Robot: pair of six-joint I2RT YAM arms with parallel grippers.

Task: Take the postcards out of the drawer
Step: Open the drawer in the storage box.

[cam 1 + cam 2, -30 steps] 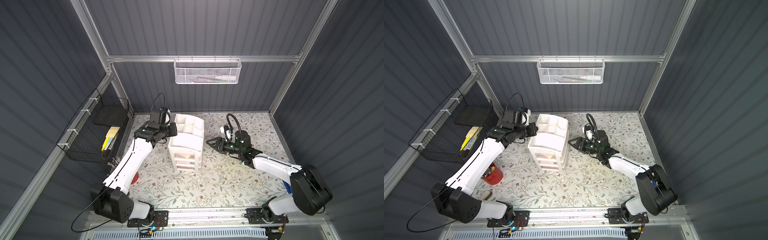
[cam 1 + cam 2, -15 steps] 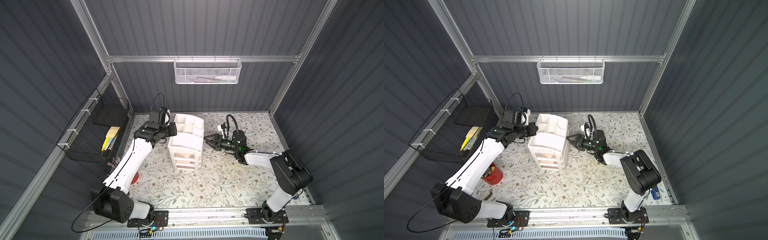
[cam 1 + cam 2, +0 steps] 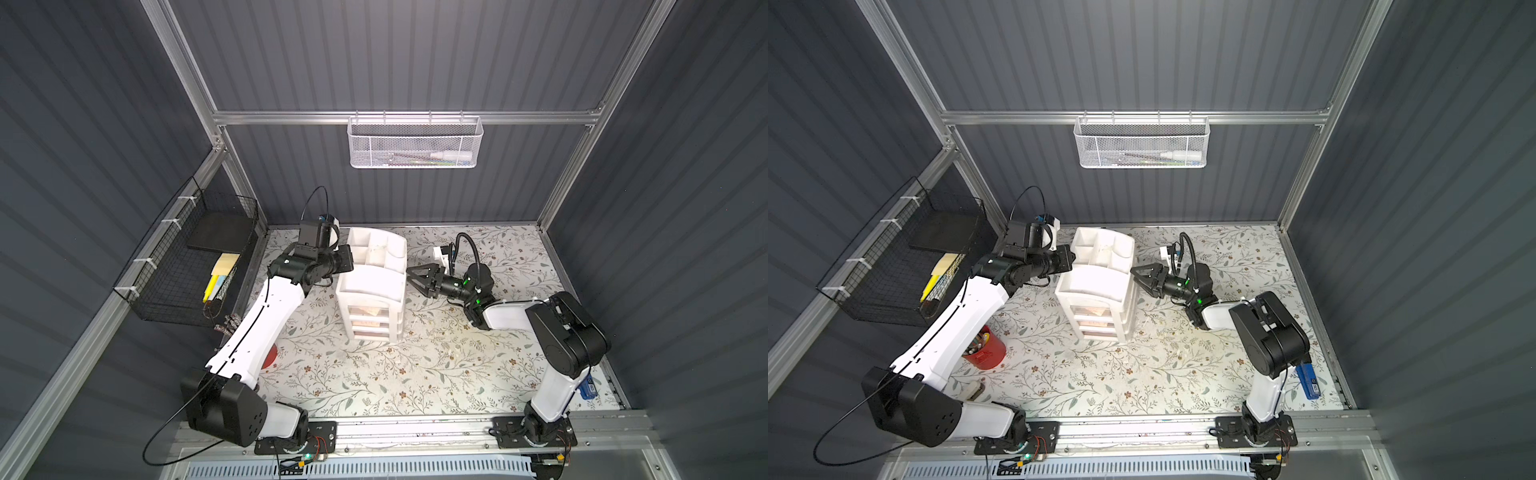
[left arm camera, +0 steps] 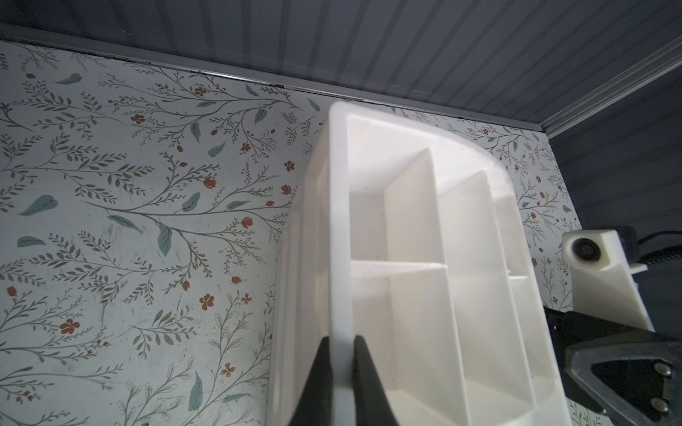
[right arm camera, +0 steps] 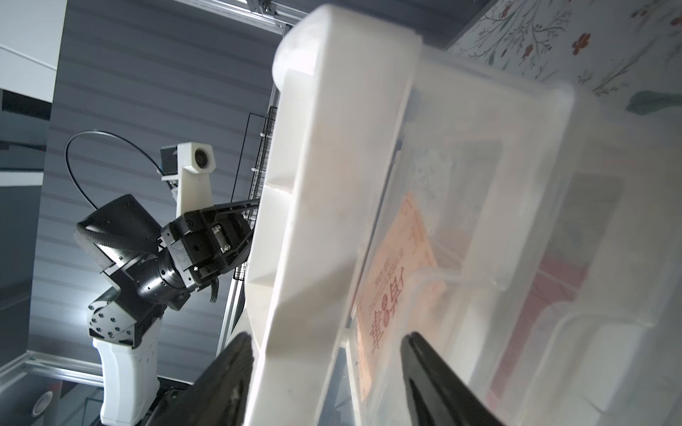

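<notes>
My left gripper (image 4: pixel 341 343) is pinched tight on the thin side wall of the white drawer box (image 3: pixel 372 286), up at its open top tray. My left fingers (image 4: pixel 317 380) sit one on each side of that wall and press on it. My right gripper (image 5: pixel 328 341) is at the other side of the box, and its fingers are wide apart. One finger is by the white frame and one is in front of a clear drawer (image 5: pixel 498 166). They are very close to the box, but I cannot tell if they touch it. The postcards (image 5: pixel 398 276) are inside the clear drawers. I can see a pale peach one with dark print through the plastic. A red card (image 5: pixel 553 280) shows fuzzy in the next drawer. The box stands in the middle of the flowery table (image 3: pixel 415 374).
</notes>
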